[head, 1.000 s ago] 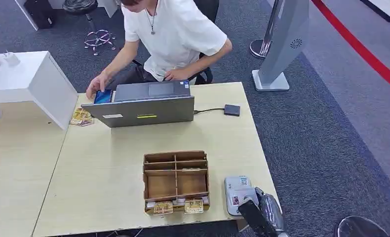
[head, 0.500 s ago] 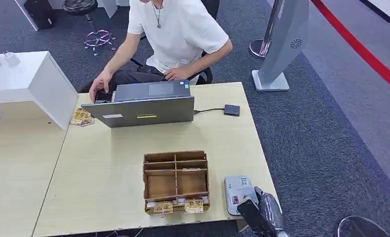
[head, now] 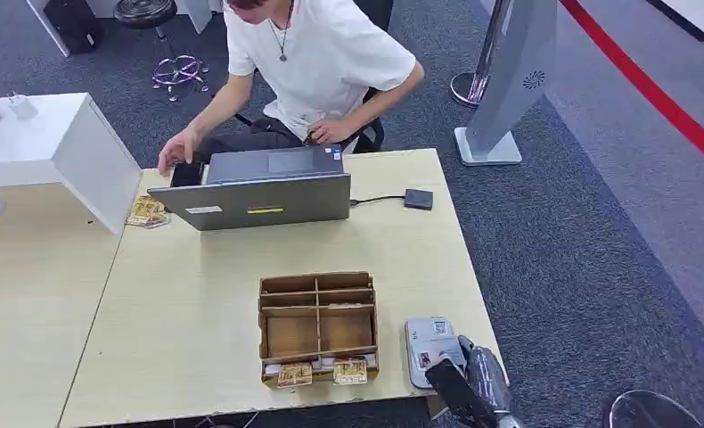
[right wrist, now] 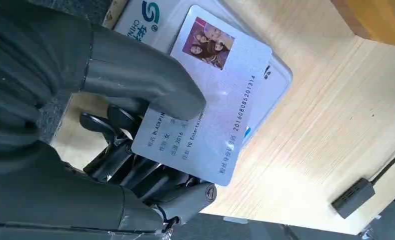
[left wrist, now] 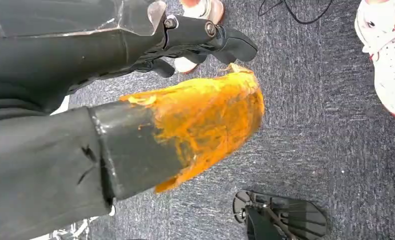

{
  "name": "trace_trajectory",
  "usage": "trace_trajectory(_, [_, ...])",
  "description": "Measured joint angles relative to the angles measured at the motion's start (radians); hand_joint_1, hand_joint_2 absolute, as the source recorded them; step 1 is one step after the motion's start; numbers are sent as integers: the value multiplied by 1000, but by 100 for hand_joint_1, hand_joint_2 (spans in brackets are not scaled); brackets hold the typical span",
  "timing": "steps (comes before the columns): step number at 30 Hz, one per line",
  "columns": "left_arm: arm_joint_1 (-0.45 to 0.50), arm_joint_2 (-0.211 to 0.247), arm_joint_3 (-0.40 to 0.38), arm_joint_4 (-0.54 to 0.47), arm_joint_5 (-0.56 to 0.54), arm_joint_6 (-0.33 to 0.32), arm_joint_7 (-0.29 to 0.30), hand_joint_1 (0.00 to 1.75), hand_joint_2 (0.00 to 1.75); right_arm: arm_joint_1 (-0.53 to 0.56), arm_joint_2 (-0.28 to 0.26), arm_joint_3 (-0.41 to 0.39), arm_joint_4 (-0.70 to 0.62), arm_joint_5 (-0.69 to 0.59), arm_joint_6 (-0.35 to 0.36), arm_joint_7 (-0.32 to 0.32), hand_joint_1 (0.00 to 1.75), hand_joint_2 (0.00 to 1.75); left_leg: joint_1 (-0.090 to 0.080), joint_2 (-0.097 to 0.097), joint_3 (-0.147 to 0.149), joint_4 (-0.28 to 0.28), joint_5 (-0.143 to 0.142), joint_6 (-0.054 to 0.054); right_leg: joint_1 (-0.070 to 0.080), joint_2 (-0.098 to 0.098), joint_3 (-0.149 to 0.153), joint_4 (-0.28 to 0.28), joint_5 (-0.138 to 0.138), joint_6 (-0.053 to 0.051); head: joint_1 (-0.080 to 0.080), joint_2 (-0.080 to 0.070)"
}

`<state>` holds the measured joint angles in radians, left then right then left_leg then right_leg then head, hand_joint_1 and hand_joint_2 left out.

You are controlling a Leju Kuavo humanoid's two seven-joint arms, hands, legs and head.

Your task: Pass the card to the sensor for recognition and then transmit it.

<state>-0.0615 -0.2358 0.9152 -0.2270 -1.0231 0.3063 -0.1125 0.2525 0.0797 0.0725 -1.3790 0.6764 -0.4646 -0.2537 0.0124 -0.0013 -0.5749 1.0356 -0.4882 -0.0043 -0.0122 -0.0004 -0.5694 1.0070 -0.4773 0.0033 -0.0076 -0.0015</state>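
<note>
A white ID card with a small photo and printed text is pinched between the thumb and the dark fingers of my right hand. The card lies flat just over the white card sensor, covering part of its top. From the head view, the sensor sits at the table's front right corner, with my right hand and the card at its near end. My left hand hangs over grey carpet, its dark fingers stretched out and holding nothing.
A cardboard divider box with cards in its front slot stands left of the sensor. Further back are a grey laptop and a small black box on a cable. A person sits behind it. A white cabinet stands at left.
The person sat up and kept their hand on the phone beside the laptop, and its blue screen went dark. My right hand and the card have hardly shifted.
</note>
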Motion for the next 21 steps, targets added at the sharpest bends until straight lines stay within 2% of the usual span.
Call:
trace_trajectory(8, [0, 0, 6, 0, -2, 0, -1, 0, 0, -2, 0, -4, 0, 13, -16, 12, 175, 175, 0, 0, 0, 0, 0, 0, 0, 0, 0, 0, 0, 0, 0, 0])
trace_trajectory(21, [0, -1, 7, 0, -6, 0, -2, 0, 0, -1, 8, -45, -11, 136, -90, 43, 175, 175, 0, 0, 0, 0, 0, 0, 0, 0, 0, 0, 0, 0, 0, 0])
